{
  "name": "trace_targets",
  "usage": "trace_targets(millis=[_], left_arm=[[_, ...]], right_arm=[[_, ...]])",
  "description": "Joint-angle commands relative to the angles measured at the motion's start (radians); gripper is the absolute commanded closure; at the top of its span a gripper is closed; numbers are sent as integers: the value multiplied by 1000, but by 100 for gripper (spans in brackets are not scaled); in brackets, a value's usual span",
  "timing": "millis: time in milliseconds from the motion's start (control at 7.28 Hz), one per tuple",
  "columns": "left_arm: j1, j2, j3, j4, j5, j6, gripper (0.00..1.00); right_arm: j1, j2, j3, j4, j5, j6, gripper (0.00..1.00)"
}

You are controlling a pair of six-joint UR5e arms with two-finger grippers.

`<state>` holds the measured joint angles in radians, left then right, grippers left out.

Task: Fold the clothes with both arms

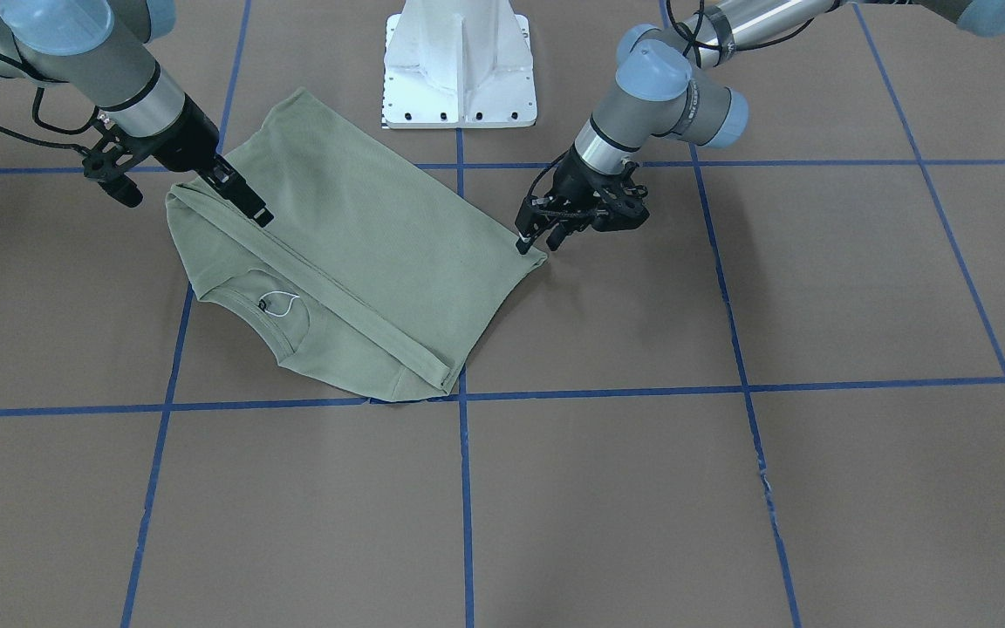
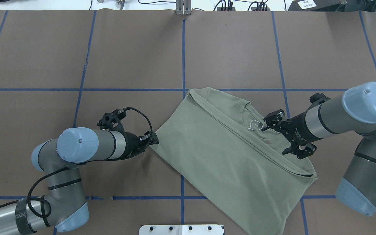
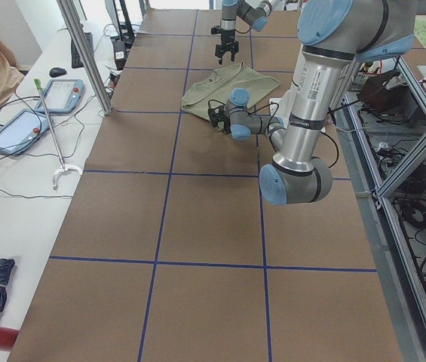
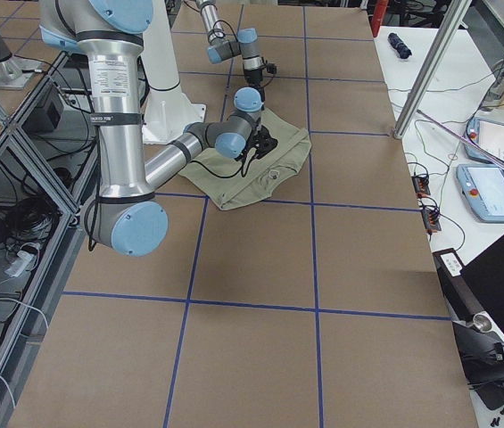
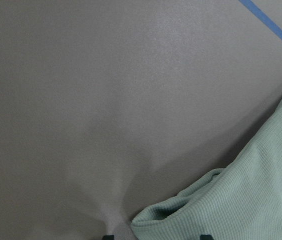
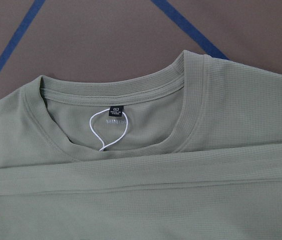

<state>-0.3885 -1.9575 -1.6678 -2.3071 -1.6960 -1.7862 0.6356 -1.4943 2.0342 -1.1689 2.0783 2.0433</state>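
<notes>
— Brown table covering [image 1: 555,506], gridded with blue tape lines [image 1: 466,488], fills the foreground on the operators' side. Where is the garment?

— Farther back, flat on the table, just in front of the white pedestal [image 1: 459,70]. Pictured is the sage-green shirt [image 1: 380,235], folded over on itself and lying at a slant, mostly on the robot's right of the centre line. Its corner nearest the operators reaches a crossing of two tape lines.

— Which way does the collar point?

— Away from the robot. The ribbed neck [image 6: 126,90] faces up, with a black label [image 6: 116,110] and a white loop [image 6: 103,132] showing inside it. A long folded band [image 1: 354,305] runs straight across the cloth just below the neck opening.

— And the machines?

— On its own side the left arm [image 1: 668,87] bends down to the corner of the hem. The left gripper [image 1: 539,240] is low at the table with its fingers spread. Its wrist view shows the rolled corner of cloth lying between the two tips, not pinched.

— The other one?

— From the opposite side the right arm [image 1: 92,52] slopes down over the shoulder edge. The right gripper [image 1: 249,205] is well above the fabric beside the neck. Its fingers are spread.
</notes>
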Motion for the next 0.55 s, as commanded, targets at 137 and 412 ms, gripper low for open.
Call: trace_targets(millis=[137, 412], left_arm=[[0, -1, 5, 0, 16, 5, 37], [-1, -1, 5, 2, 30, 5, 39]], right_arm=[[0, 0, 0, 0, 0, 0, 0], [-1, 0, 0, 0, 0, 0, 0]])
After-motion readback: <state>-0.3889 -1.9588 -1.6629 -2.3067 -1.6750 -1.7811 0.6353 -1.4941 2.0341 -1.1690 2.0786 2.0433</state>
